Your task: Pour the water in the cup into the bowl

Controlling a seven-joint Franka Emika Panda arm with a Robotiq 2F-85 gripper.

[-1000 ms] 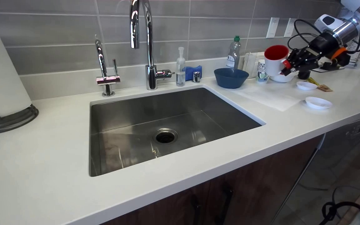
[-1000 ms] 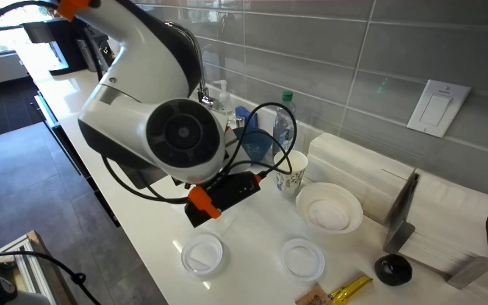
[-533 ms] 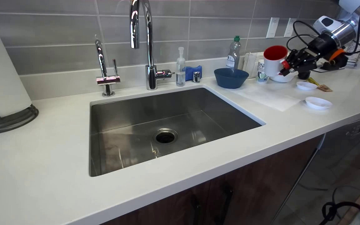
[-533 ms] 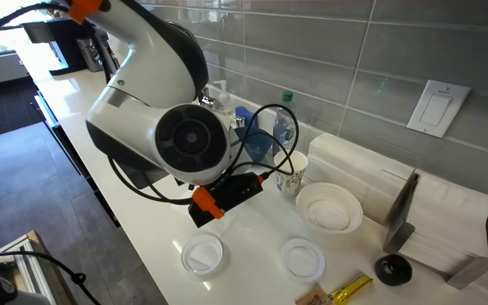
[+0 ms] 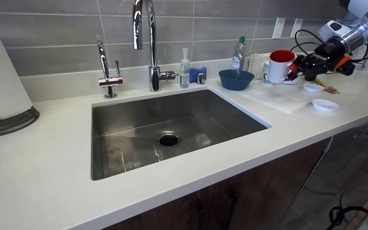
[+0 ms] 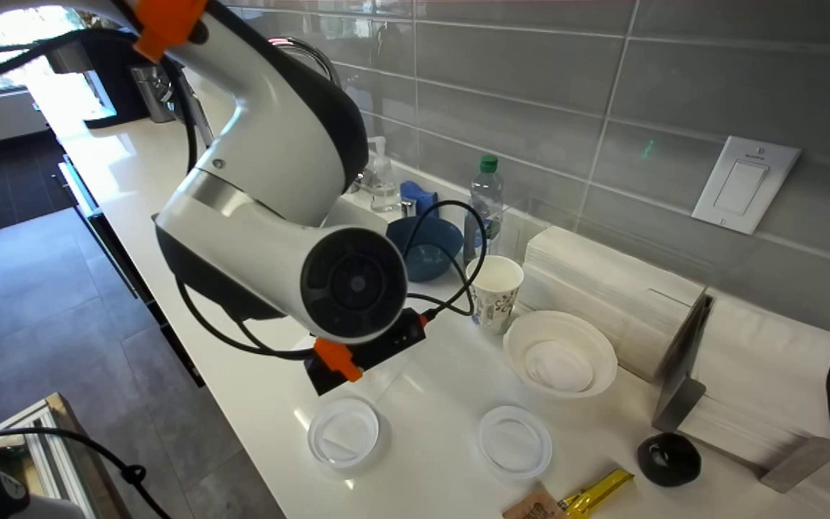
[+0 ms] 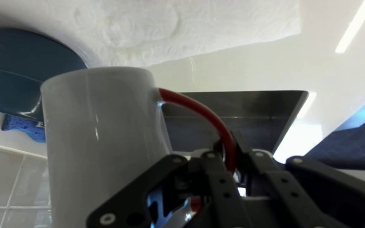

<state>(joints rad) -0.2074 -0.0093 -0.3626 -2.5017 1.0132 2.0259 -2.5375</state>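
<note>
- The fingers [image 7: 220, 180] of the gripper [image 7: 229, 152] are clamping on the red handle [image 7: 201, 109] of the white cup [image 7: 103, 142], the handle passing between them in the wrist view.
- The cup is hanging above the counter [image 5: 43, 159], mouth up, its red inside showing in an exterior view.
- In an exterior view the arm [image 6: 256, 245] is blocking the cup from sight.
- The blue bowl [image 5: 236, 81] is sitting on the counter near the cup, apart from it.
- A paper sheet [image 5: 276, 99] is lying flat just beside the blue bowl.
- A paper cup [image 6: 498, 288] is standing between the blue bowl and a white bowl [image 6: 559, 328].
- A green-capped bottle [image 6: 487, 194] is standing by the wall [image 6: 530, 94], near the blue bowl.
- Two shallow white dishes [image 6: 514, 441] are lying on the counter, well apart from the blue bowl.
- A round black thing [image 6: 668, 459] and a yellow packet [image 6: 599, 494] are lying near each other.
- Paper napkins [image 6: 602, 285] are resting by the wall.
- A soap pump [image 5: 184, 70] and a blue sponge [image 5: 193, 75] are sitting behind the sink [image 5: 129, 116], near the tall faucet [image 5: 154, 78].
- A paper towel roll [image 5: 2, 73] is standing across the sink from the cup.
</note>
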